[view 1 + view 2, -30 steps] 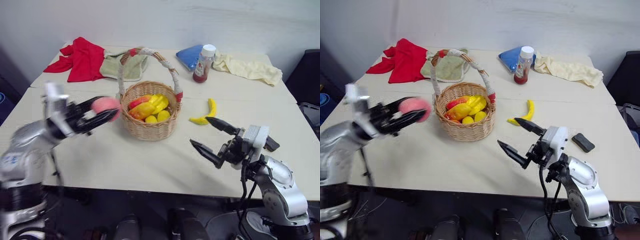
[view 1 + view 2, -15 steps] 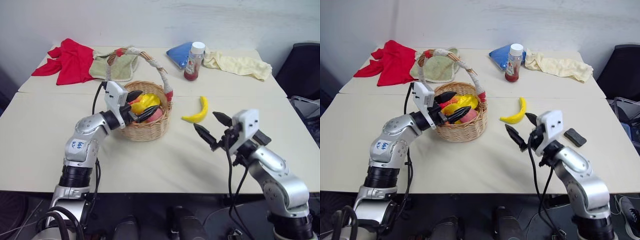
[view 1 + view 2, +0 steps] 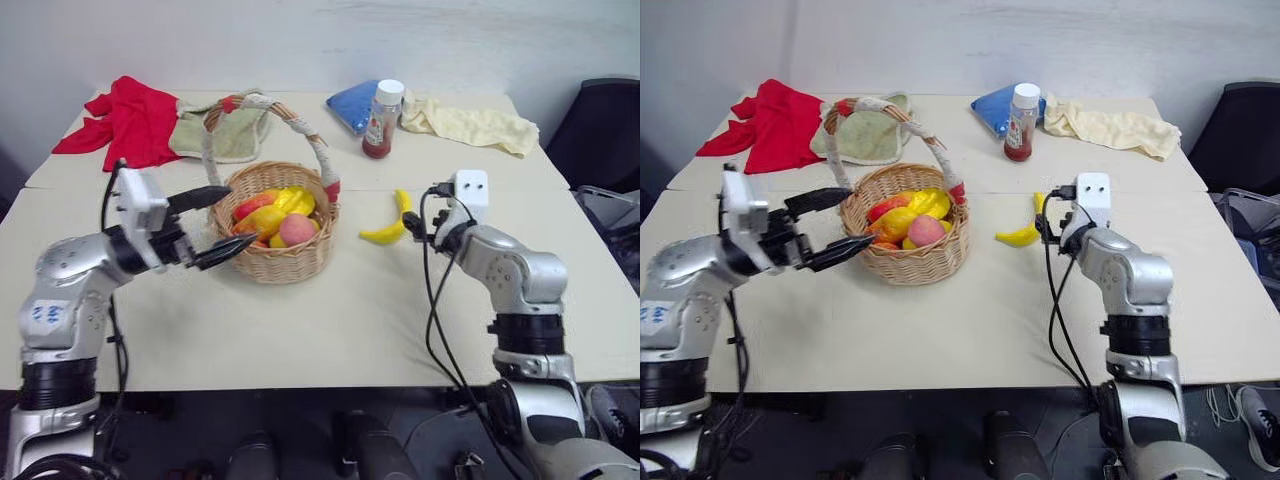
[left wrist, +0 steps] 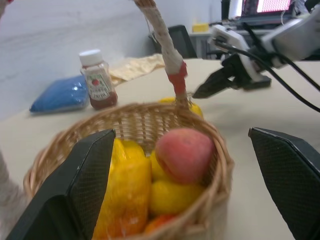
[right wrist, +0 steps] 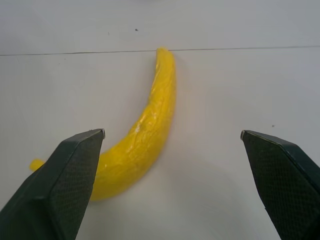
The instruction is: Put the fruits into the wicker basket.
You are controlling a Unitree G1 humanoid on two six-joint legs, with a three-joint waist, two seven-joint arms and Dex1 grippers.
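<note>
Left eye view, table: a pale cream tabletop bears everything.
Basket: the round tan woven wicker basket with its tall cord-wrapped arched handle holds the round pink-red peach-like fruit among yellow and orange toy fruits.
Left gripper: the left gripper hovers just beside the basket's rim, fingers spread wide, empty.
Banana: the curved yellow banana lies on the table, right of the basket.
Right gripper: the right gripper is near the banana, fingers parted wide, not touching it.

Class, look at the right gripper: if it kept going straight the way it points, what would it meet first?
Most likely the banana: it lies on the table straight ahead of the open right gripper.
</note>
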